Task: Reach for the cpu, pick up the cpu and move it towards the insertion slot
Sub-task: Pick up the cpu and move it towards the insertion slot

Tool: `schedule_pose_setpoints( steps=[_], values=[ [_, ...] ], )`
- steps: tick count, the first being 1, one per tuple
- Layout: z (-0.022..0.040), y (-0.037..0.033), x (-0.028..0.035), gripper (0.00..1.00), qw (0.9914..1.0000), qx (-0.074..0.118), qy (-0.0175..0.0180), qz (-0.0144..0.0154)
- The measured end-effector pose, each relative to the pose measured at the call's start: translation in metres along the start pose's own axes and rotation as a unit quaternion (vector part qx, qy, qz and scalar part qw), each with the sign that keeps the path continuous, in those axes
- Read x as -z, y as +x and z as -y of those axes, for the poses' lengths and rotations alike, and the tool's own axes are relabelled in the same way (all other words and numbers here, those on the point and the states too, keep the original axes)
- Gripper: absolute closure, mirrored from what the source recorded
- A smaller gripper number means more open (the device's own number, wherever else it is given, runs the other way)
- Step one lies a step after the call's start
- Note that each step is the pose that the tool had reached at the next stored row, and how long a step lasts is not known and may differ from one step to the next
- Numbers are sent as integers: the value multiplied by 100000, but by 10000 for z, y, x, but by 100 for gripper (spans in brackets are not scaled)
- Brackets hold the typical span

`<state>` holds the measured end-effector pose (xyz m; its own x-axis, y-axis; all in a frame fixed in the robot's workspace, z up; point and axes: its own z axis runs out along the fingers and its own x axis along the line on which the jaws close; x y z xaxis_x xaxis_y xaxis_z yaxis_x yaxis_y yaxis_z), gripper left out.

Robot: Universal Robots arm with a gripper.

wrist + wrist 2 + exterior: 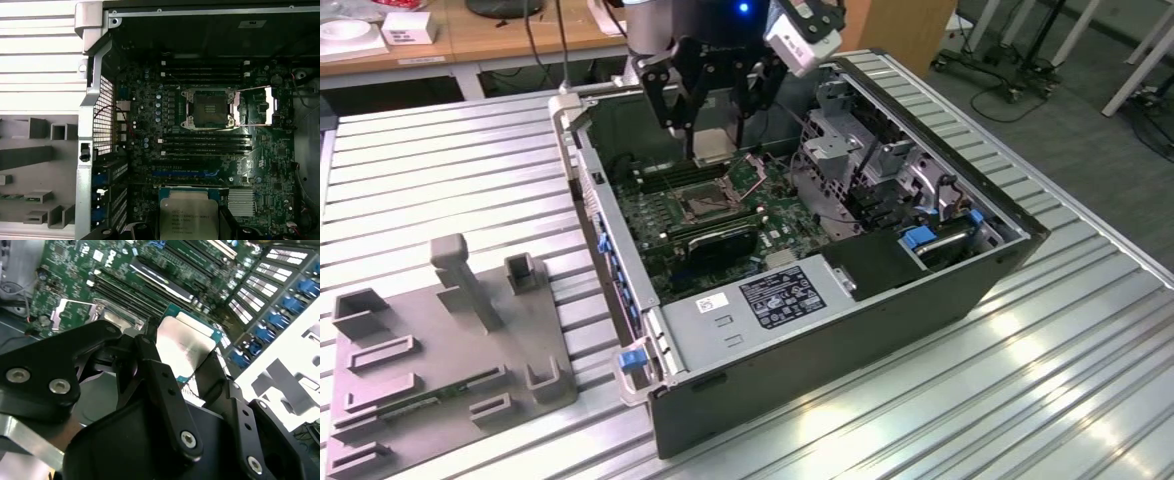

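Observation:
My gripper (711,122) hangs over the open computer case (854,330), shut on the cpu (710,147). In both wrist views the cpu (182,345) (189,216) shows its silvery top face between the black fingers (155,375). The insertion slot (209,107) is a dark square socket with a shiny frame on the green board. Its metal lid (255,104) is swung open to one side. In the exterior view the insertion slot (698,204) lies below and just in front of the held cpu, with a clear gap between them.
Long black memory slots (205,142) run along both sides of the socket. Drive cages (874,165) and a power supply (774,295) fill the case's right and near parts. A grey tray (440,370) with recesses lies on the slatted metal table (1067,380) at the exterior view's left.

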<state>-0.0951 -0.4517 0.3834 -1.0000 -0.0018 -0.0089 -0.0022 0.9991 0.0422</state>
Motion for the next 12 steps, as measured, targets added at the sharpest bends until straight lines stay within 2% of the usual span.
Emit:
schedule_pose_setpoints(
  steps=[3, 6, 8, 12],
  values=[
    [-7, -72, -2, 45, 100000, 3, -1, 0],
    [-44, -128, -9, 45, 100000, 1, -2, 2],
    [-87, -166, -16, 45, 100000, 1, -1, 0],
    [-214, -203, -31, 45, 100000, 1, 1, 0]
  ],
)
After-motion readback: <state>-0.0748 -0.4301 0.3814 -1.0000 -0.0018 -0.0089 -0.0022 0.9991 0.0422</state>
